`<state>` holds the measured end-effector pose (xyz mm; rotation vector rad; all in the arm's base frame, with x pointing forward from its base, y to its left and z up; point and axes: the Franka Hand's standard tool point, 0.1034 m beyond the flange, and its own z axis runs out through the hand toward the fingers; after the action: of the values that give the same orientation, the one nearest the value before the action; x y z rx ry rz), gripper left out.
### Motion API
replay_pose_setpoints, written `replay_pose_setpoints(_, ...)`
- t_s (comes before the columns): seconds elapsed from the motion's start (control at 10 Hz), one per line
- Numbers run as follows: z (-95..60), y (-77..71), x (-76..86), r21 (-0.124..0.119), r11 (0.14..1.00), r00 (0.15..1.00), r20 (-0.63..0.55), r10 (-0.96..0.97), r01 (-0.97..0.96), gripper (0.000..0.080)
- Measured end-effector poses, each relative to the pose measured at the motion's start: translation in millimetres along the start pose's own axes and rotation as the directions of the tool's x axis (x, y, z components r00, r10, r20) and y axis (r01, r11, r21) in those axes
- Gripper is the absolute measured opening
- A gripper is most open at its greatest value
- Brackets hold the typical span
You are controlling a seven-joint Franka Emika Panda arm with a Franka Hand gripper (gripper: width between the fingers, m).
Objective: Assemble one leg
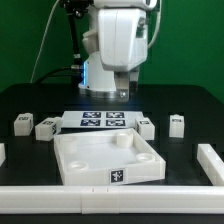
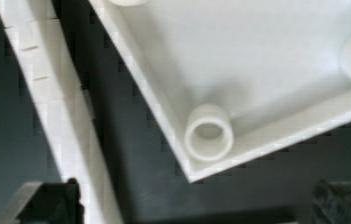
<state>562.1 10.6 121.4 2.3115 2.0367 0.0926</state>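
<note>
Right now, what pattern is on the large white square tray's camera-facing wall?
A black-and-white square tag; exterior view shows it best.

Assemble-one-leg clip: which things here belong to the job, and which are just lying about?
Job:
- four legs
- tray with corner sockets
- gripper, open

Lying about:
- marker board
- white rails at the table's edge

Black table (image 1: 35,165) under white tray (image 1: 90,175), marker board (image 1: 105,122), scattered legs (image 1: 177,124)
</note>
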Motion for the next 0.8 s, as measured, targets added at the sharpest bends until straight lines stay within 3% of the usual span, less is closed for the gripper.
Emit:
replay_pose_setpoints(0.2,6.8,-8.3,-12.5,0.027,0.998,0.999,0.001,0.053,-0.053,0.0650)
replay_pose_setpoints(0.6,6.3,-7.2,-12.3,0.023,0.999,0.999,0.003,0.047,-0.047,0.0650)
replay_pose_setpoints(0.8,15.1,-10.8,-30.9,-0.008,0.979,0.979,-0.002,-0.204,0.204,0.0650)
